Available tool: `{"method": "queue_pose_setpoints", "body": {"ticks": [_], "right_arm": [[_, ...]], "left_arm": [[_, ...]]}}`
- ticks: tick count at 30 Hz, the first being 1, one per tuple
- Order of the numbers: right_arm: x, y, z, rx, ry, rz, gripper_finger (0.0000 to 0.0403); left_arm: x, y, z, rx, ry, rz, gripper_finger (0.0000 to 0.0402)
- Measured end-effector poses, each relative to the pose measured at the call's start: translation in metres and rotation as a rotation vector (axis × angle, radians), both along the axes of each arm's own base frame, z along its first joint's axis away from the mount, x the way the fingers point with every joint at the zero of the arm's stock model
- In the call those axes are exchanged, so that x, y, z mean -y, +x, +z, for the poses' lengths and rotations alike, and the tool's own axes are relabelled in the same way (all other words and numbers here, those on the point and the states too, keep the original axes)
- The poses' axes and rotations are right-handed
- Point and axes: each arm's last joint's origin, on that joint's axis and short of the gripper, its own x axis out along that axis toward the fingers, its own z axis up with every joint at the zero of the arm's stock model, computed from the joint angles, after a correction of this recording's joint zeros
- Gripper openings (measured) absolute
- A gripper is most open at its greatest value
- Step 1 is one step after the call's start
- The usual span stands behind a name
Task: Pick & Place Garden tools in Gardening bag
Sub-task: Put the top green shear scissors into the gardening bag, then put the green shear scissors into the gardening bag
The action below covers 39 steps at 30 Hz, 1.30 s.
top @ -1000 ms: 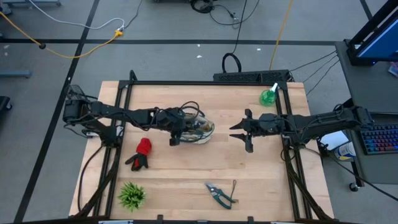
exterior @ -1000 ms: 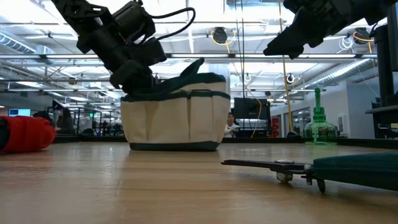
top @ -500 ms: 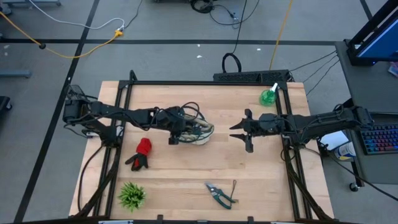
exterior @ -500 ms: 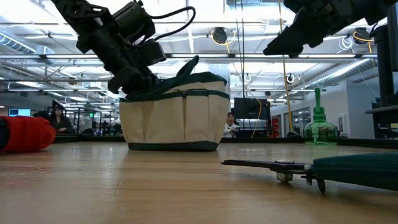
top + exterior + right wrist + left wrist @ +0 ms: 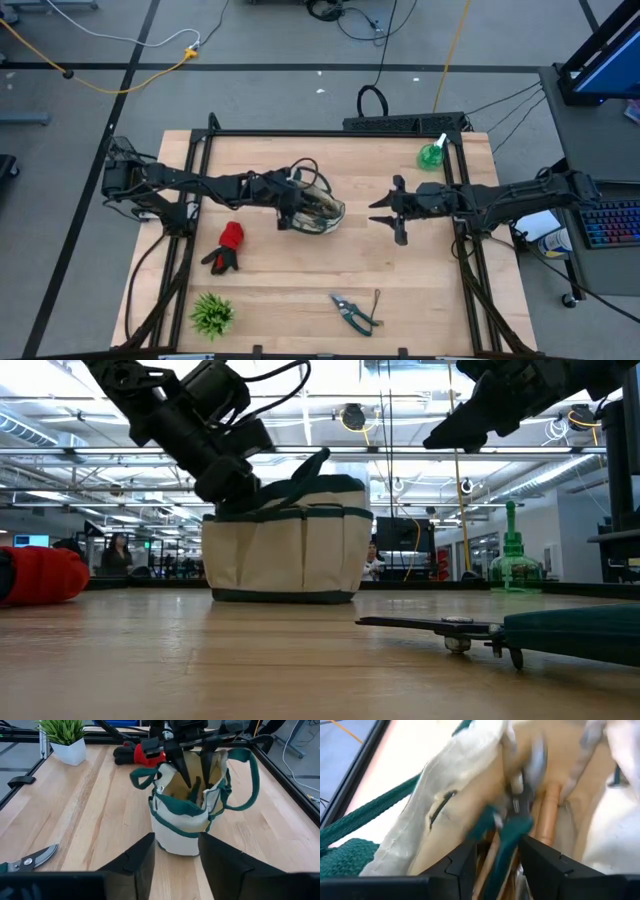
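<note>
On table (image 5: 380, 270), left tool (image 5: 297, 213), fingers apart, inside gardening bag (image 5: 285, 555); pruners (image 5: 512, 827) between.

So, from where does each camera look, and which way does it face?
High: above the table, facing down; both arms, bag between them.
Low: at tabletop height, facing the room; left pincer at the bag's rim.
Left wrist: into the bag, its own fingers at the picture's bottom.
Right wrist: across the table toward the bag; right pincer open.
All four share the bag.

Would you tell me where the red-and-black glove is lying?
In the high view, the glove lies left of centre, between the bag and the plant.
</note>
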Motion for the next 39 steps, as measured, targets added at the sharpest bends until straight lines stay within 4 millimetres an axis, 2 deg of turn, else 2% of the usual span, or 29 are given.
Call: {"method": "queue_pose_setpoints", "body": {"ticks": [8,14,22,29,39], "right_arm": [[0.0,0.008,-0.008,-0.029,0.004,-0.002,0.0199],[-0.004,0.022,-0.024,-0.096,0.109,0.003,0.02],[-0.031,0.034,-0.037,-0.115,0.208,0.144,0.0196],[-0.052,0.039,-0.045,-0.141,0.328,0.156,0.0193],[-0.084,0.041,-0.052,-0.134,0.434,0.2,0.0191]], "left_arm": [[-0.001,0.006,0.009,0.124,-0.039,0.041,0.0152],[-0.002,0.009,0.015,0.19,-0.026,0.057,0.0152],[0.005,0.011,0.017,0.217,-0.024,0.037,0.0152],[0.017,0.016,0.025,0.299,0.026,-0.033,0.0152],[0.027,0.021,0.037,0.43,0.033,-0.029,0.0152]]}}
